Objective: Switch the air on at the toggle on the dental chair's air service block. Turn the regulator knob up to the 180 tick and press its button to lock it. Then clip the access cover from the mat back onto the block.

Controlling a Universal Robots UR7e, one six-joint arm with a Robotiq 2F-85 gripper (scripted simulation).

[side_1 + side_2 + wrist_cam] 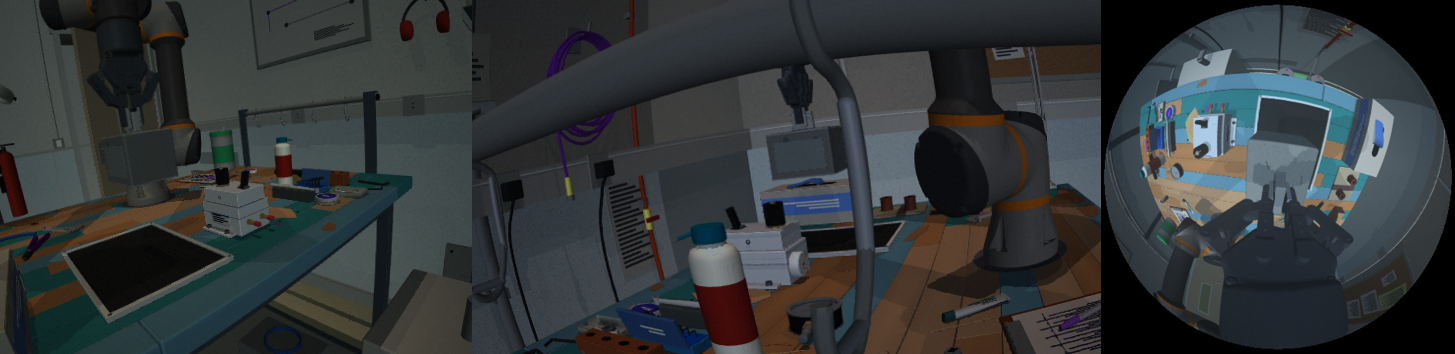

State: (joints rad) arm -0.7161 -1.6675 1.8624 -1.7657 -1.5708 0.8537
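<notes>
The black mat [145, 262] [1293, 119] is partly hidden in the wrist camera by the grey access cover [138, 159] [806, 151] [1281, 163], which hangs in the air above the bench. The fingers of my gripper [131, 116] [800, 118] [1278, 204] are closed on the tab on top of the cover. The white air service block [236, 207] [767, 250] [1210, 131] stands on the bench beside the mat, to the cover's right in the side camera. A black toggle [244, 179] [732, 218] and a black regulator knob [222, 176] [773, 213] stand on its top.
Behind the block stand a rail with hooks [310, 107], a green-banded can [222, 148] and a red-banded bottle [284, 161]. My arm's base [147, 192] sits behind the mat. A blue-and-white box [811, 199] lies at the mat's far end. Small tools lie on the bench's right end.
</notes>
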